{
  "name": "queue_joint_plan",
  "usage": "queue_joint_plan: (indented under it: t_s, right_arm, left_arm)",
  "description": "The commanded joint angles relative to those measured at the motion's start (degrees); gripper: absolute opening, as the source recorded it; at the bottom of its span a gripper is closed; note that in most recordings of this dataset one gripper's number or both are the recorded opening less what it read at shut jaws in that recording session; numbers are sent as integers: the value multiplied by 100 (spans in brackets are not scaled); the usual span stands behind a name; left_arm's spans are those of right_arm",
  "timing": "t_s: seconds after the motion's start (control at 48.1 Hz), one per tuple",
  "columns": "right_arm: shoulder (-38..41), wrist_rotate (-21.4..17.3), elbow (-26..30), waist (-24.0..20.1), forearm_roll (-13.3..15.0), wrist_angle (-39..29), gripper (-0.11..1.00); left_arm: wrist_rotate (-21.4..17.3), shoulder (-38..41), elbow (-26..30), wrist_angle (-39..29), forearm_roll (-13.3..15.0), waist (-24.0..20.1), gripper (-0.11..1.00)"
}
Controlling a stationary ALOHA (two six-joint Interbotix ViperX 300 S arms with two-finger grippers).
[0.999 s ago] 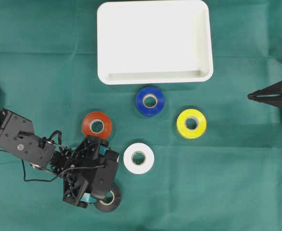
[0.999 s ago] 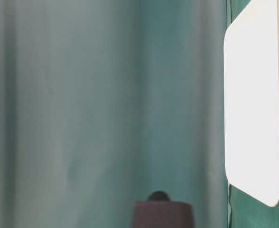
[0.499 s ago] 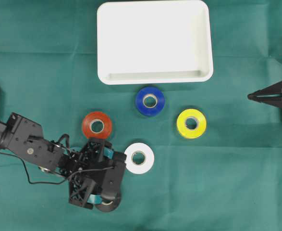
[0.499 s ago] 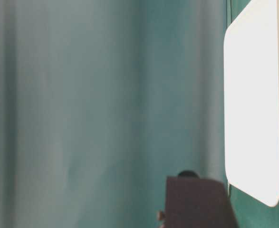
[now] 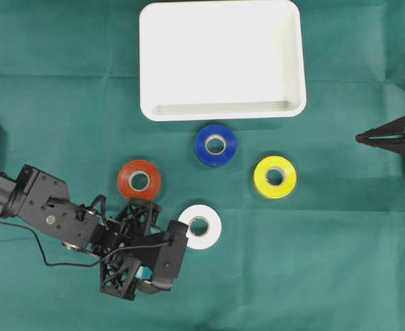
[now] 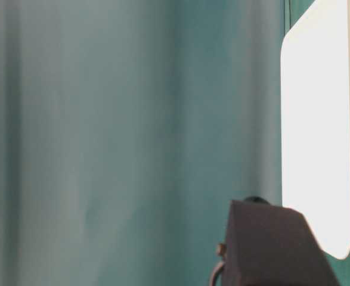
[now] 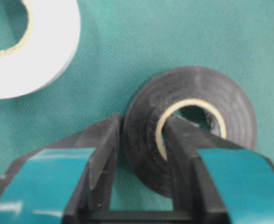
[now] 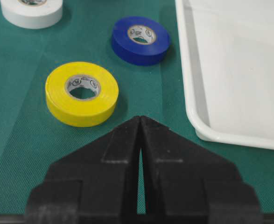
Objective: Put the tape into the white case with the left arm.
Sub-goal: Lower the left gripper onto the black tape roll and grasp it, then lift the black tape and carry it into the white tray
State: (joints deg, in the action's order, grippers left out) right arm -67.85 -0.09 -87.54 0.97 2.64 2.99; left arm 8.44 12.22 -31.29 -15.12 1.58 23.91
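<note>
Pinching the black tape roll (image 7: 193, 135) through its wall, my left gripper (image 7: 141, 140) has one finger outside and one inside the core, a hold fit for lifting. The roll lies flat on the green cloth (image 5: 64, 103), near the white roll (image 5: 200, 226), well apart from the white case (image 5: 221, 58). It is glossy, cardboard-cored. My right gripper (image 8: 140, 122) rests closed, empty.
</note>
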Motion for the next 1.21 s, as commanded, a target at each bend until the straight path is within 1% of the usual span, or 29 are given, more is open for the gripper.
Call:
queue_joint_plan:
  t_s: [0.0,0.187,0.478,0.791,0.978,1.082,1.186]
  right_arm:
    - [44,-9,44,0,18,62,-9]
    - [44,-9,53,0,18,62,-9]
    - [44,-9,53,0,18,62,-9]
    - [44,-9,53,0,18,62,-9]
    - [44,-9,44,0,18,62,-9]
    - [44,-9,53,0,18,62,-9]
    - [44,-9,53,0,18,62,-9]
  left_arm:
    - [0,-105,123,-53,9,-9,24]
    - [9,-193,149,-53,0,-9,24]
    - [9,-782,149,-44,0,88,24]
    - [-9,-1327,70,-53,-9,18,24]
    - [-18,-1547,-202,-70,-18,-404,24]
    - [-26,-1679,-369,-141,-18,-773,24]
    - [-44,-1837,-483,-158,-18,-1239,24]
